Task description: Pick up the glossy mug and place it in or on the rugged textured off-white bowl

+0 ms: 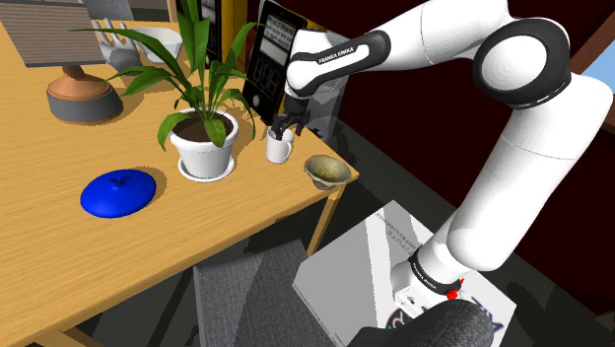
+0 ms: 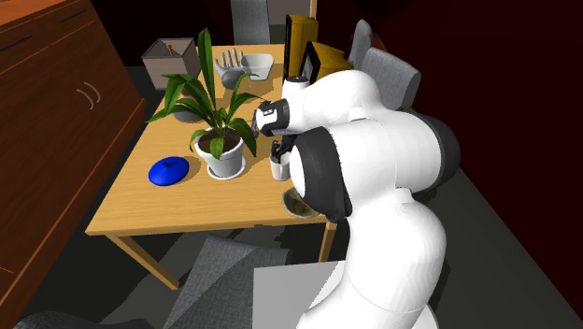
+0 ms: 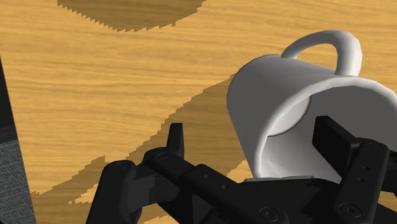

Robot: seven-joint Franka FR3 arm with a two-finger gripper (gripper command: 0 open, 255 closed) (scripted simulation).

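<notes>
Count it off on the wooden tabletop (image 1: 59, 168): one white mug (image 1: 279, 148), one off-white bowl (image 1: 326, 171), plus one potted plant (image 1: 204, 133) and one blue domed lid (image 1: 118, 191). The mug stands upright near the tabletop's right edge in the shoulder view, between the plant's white pot and the bowl and apart from both. The tool hangs directly over the mug's mouth, pointing down.

From the wrist, the two black fingers (image 3: 175, 141) stand wide apart. One sits at the mug's open mouth, seemingly just inside the rim. The other is out over bare wood, clear of the mug's wall, so nothing is clamped. The handle (image 3: 331, 44) arches on the side away from the fingers.

In the second exterior view the arm's big elbow (image 2: 374, 159) covers part of the mug and part of the bowl, and the tool there is hard to make out.
</notes>
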